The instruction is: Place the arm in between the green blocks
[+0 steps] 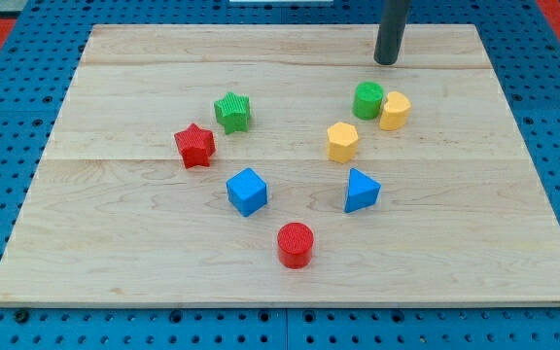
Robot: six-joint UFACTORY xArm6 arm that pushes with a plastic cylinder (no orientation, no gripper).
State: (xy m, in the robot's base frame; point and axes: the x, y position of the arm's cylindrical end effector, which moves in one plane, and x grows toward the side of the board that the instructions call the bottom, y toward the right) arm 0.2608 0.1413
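A green star block (232,111) lies left of centre on the wooden board (115,224). A green cylinder block (367,100) lies right of centre, touching a yellow block (395,111) on its right. My tip (386,62) stands near the view's top, just above and slightly right of the green cylinder, well to the right of the green star. It touches no block.
A yellow hexagon block (342,142) lies below the green cylinder. A red star (194,146), a blue cube (247,191), a blue triangular block (361,191) and a red cylinder (296,244) lie lower on the board. Blue pegboard surrounds the board.
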